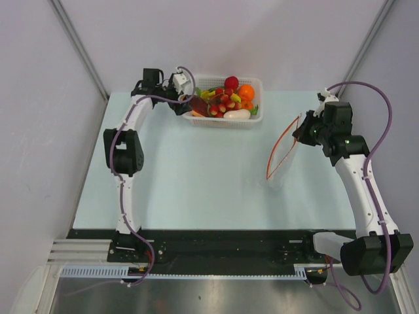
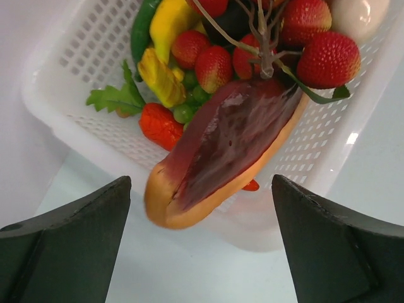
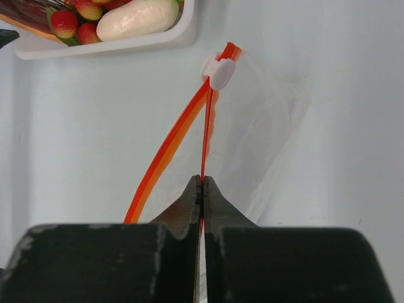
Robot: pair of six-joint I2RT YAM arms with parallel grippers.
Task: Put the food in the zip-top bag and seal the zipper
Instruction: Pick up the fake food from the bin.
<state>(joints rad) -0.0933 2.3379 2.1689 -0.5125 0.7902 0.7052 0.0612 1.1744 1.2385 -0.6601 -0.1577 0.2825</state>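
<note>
In the overhead view's top centre, the meat slab (image 2: 233, 139) overhanging the basket (image 2: 76, 63) should be centred within the spread left gripper (image 2: 201, 208) before closing, while at right the zipper (image 3: 167, 154) of the zip-top bag (image 3: 265, 126) is pinched by the right gripper (image 3: 202, 183).

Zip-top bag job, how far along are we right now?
Done: the right gripper is shut on one lip of the zipper, holding the mouth of the empty bag open. In hand: the open left gripper is at the meat slab in the basket. Left: bagging all food, sealing.
</note>
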